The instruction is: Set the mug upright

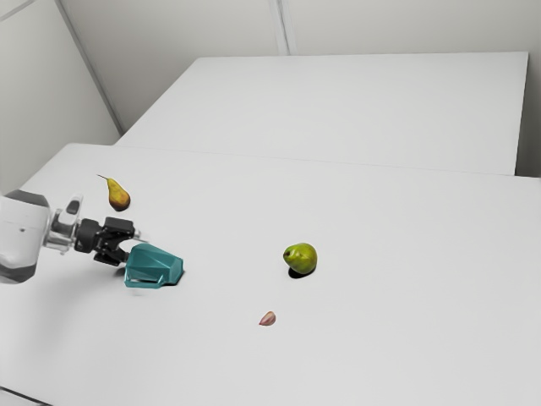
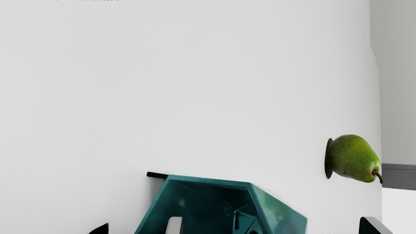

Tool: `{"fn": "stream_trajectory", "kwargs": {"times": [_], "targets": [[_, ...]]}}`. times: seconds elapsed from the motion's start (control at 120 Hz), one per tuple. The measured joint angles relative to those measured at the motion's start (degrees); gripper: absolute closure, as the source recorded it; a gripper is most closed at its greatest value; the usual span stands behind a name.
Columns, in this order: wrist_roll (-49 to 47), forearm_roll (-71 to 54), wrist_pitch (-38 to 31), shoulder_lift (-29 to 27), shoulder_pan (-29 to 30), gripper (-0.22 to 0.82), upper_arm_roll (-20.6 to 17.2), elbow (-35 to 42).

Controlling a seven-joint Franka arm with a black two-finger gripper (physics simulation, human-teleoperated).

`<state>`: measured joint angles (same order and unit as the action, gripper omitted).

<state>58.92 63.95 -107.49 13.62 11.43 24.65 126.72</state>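
Observation:
The teal mug (image 1: 154, 266) lies on its side on the table, with its mouth toward the black gripper (image 1: 137, 247) and its handle on the side nearer the exterior camera. In the wrist view, the mug (image 2: 282, 208) shows its dark, angular inside. The gripper (image 2: 273, 225) is open there: one fingertip overlaps the mouth, while the other stands apart, beyond the mug's outer wall. That wall lies between the fingers without being pinched. How deep the first fingertip reaches into the mug is unclear.
A green pear (image 1: 302, 258) rests toward the exterior view's right, with a garlic clove (image 1: 267, 319) nearer that camera. Behind the gripper is a yellow-brown pear (image 1: 118, 195). The white table (image 1: 406, 338) extends around them. In the wrist view, the green pear (image 2: 352, 158) appears past the mug.

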Motion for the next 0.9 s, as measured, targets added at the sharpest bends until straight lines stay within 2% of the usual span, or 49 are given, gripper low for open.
{"fn": "stream_trajectory", "kwargs": {"times": [0.183,0.233,0.367,0.492,0.775,0.9], "targets": [[2.66,0.90,-1.03,0.01,-0.98,0.04,-0.22,0.24],[3.26,1.20,-1.41,-0.06,-1.05,0.13,-0.24,0.44],[4.52,1.99,-2.40,-0.59,-1.07,0.46,-0.23,0.55],[5.45,2.59,-2.92,-0.96,-1.29,0.63,-0.22,0.56],[6.81,2.69,-3.78,-1.25,-1.42,0.75,-0.24,0.66],[6.99,1.96,-4.14,-3.80,-1.79,0.77,-0.65,0.15]]}}
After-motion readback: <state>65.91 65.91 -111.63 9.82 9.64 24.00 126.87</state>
